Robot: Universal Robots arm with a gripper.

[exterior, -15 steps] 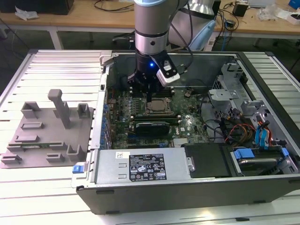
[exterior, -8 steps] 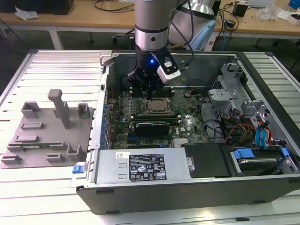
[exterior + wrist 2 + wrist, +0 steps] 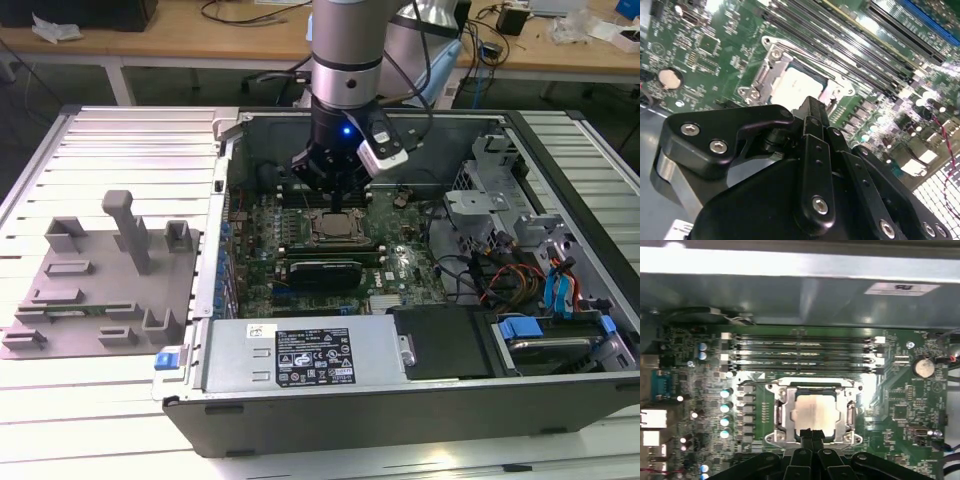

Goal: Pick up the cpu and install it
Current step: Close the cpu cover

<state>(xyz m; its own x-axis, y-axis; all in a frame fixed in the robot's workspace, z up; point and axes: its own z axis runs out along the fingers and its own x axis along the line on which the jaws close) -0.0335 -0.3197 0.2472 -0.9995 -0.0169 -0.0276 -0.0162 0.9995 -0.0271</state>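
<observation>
The gripper (image 3: pixel 810 434) hangs low inside the open computer case (image 3: pixel 400 420), with its two fingers pressed narrow together and nothing between them. In both wrist views its tips (image 3: pixel 812 106) hover at one edge of the cpu (image 3: pixel 815 412). I cannot tell whether they touch the cpu or sit just above it.

The cpu lies flat in the socket frame (image 3: pixel 781 412), pale top up and square to the metal around it. In the exterior view the cpu (image 3: pixel 338 226) sits directly under the gripper (image 3: pixel 338 205), about mid-board. The picking up looks done and the seating step is in hand, or just finished. Whether the frame is latched down I cannot tell.

With the tips so close to the cpu's edge, any move from here calls for a straight, gentle path with no sideways drag, so the cpu is not tipped or slid in its seat.

Beyond the socket run four memory slots (image 3: pixel 800 347) on the green motherboard (image 3: pixel 700 390), with a coin battery (image 3: pixel 923 367) off to one side. At the near wall of the case is the power supply (image 3: pixel 300 355). Outside the case, on the exterior view's left, lies a grey parts tray (image 3: pixel 100 280).
</observation>
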